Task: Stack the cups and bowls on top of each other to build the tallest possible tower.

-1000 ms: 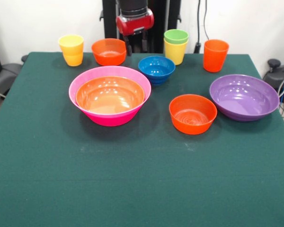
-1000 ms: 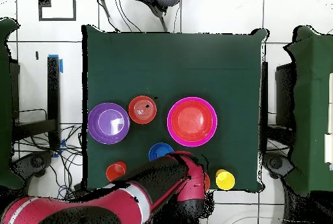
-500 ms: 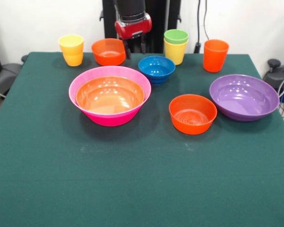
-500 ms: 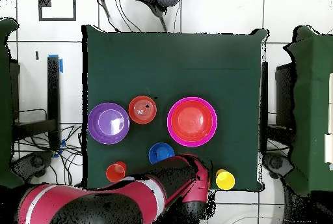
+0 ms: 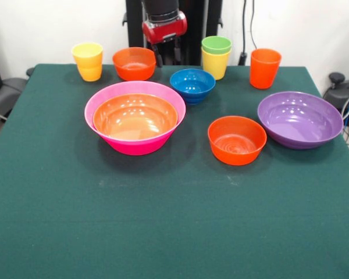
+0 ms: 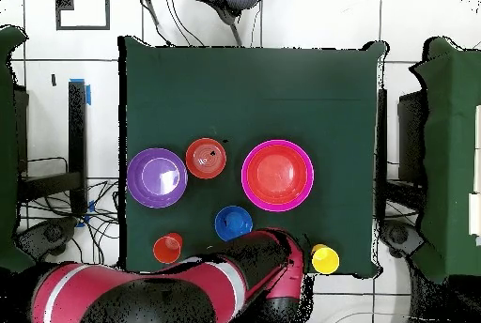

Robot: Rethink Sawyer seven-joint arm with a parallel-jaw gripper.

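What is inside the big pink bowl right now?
The wide orange bowl sits nested inside the pink bowl, rim just below the pink rim. The orange bowl looks empty. The pink bowl's floor is covered, so anything beneath cannot be seen.

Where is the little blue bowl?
In the front view the small blue bowl sits toward the table's far side, between the pink bowl and the green-on-yellow cups.

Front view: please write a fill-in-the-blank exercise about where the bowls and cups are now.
1. The wide orange bowl sits inside the ____ bowl.
2. The green cup is nested in a ____ cup.
3. The blue bowl holds ____.
4. The gripper hangs beside a small ____ bowl.

Missing words: pink; yellow; nothing; orange
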